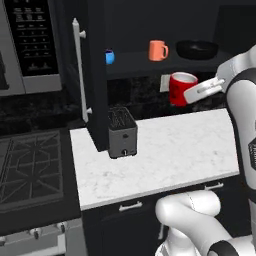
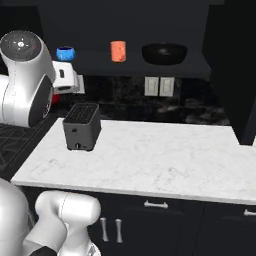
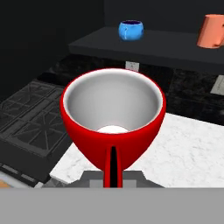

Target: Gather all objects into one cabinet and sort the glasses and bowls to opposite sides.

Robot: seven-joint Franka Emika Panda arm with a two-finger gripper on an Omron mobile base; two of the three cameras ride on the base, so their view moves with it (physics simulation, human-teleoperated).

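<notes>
Fingers (image 1: pixel 187 95) pinching the red mug (image 1: pixel 179 88) by its handle side, mug upright above the counter (image 1: pixel 165 150)

White marble counter (image 1: pixel 170 150) over dark drawers (image 2: pixel 165 225); gas stove (image 1: pixel 30 170) at its left; black backsplash (image 2: pixel 200 102).

The mug (image 3: pixel 113 118) was glossy red, white inside; the small bowl (image 3: pixel 131 30) bright blue; the worktop (image 1: pixel 165 155) white, grey-veined marble.

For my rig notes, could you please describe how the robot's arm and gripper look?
The arm is made of glossy white rounded shells with dark grey to black bands at the joints, and one joint has a round grey end cap. The gripper has a flat white body. No loose cables show.
</notes>
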